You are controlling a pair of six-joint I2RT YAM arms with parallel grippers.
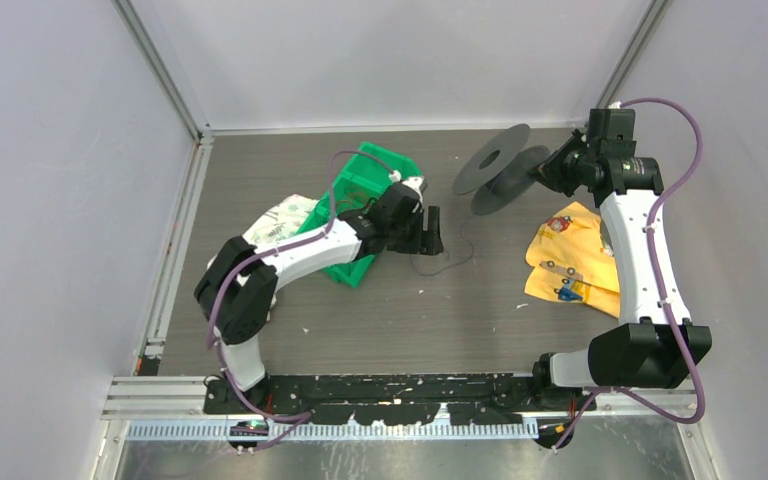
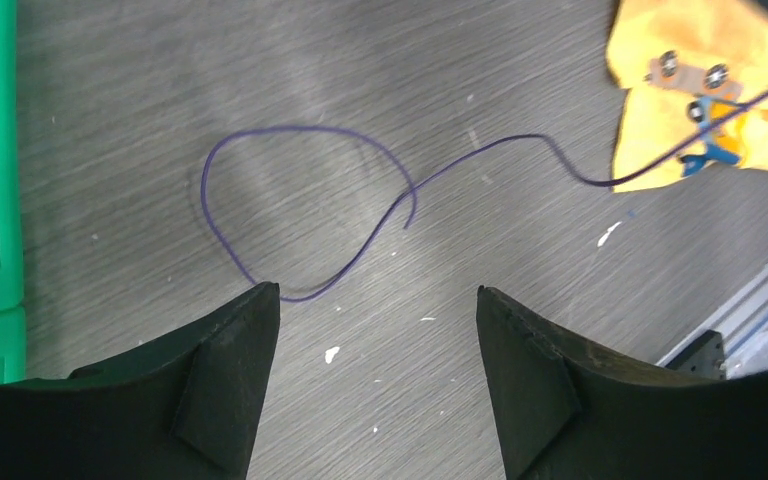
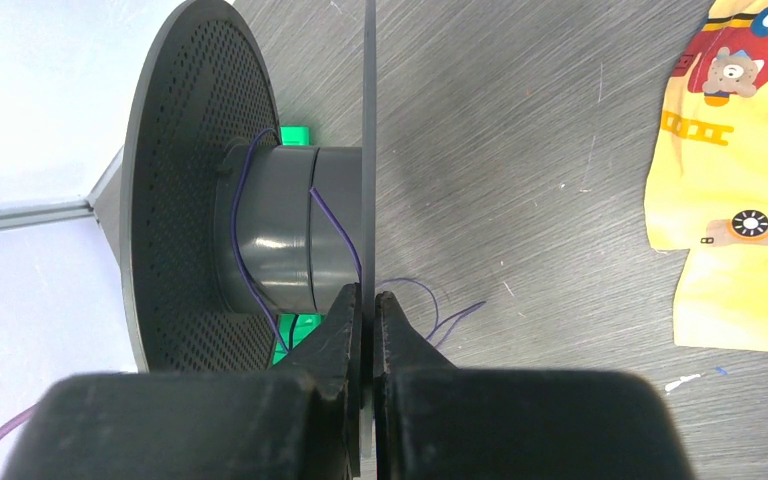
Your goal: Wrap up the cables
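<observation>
L→R: 1 patterned cloth (image 1: 280,222) and 1 green bin (image 1: 370,175), both behind the left gripper (image 1: 428,232). Its fingers (image 2: 230,380) are spread, nothing between them. 1 cable (image 2: 305,128), thin and purple, lies as a loop on the table (image 2: 110,150) just ahead of the fingertips, its near edge at the left tip. The far end runs to 1 black spool (image 3: 180,180), a few turns on the core. The right gripper (image 3: 368,300) pinches the edge of one spool flange. 1 yellow cartoon-print shirt (image 3: 730,180) lies right of those fingers.
</observation>
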